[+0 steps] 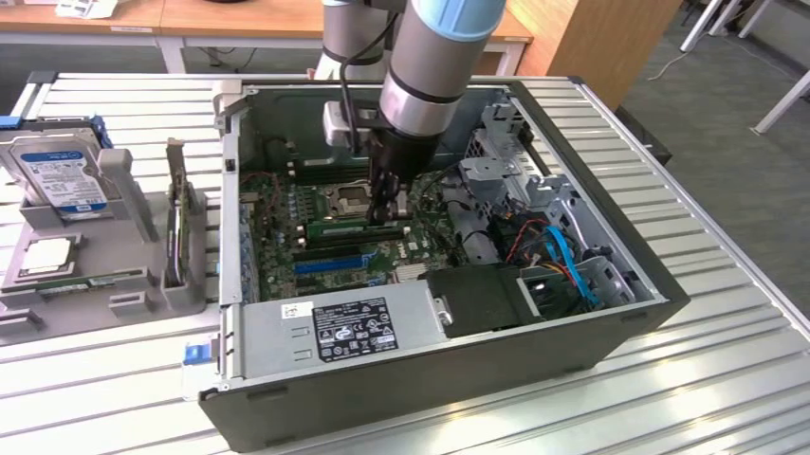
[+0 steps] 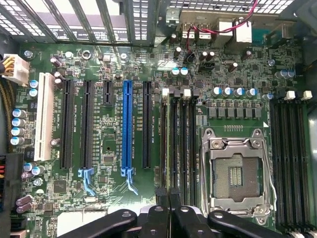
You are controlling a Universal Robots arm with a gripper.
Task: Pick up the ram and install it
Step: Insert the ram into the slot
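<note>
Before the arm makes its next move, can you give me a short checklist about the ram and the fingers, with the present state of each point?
1. The ram lines up with the slots beside the CPU socket: ok.
2. The ram is pushed fully into its slot: cannot tell.
3. The fingers are shut, low at one end of the ram: ok.
4. The fingers truly grip the ram: cannot tell.
5. The blue cables stay away from the slots: ok.

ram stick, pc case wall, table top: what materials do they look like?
The ram: green matte circuit board, likely fibreglass laminate. The case wall: dark grey and flat with thin folded edges, probably painted sheet steel. The table top: silver ribbed slats with a soft sheen, likely aluminium extrusion.
</note>
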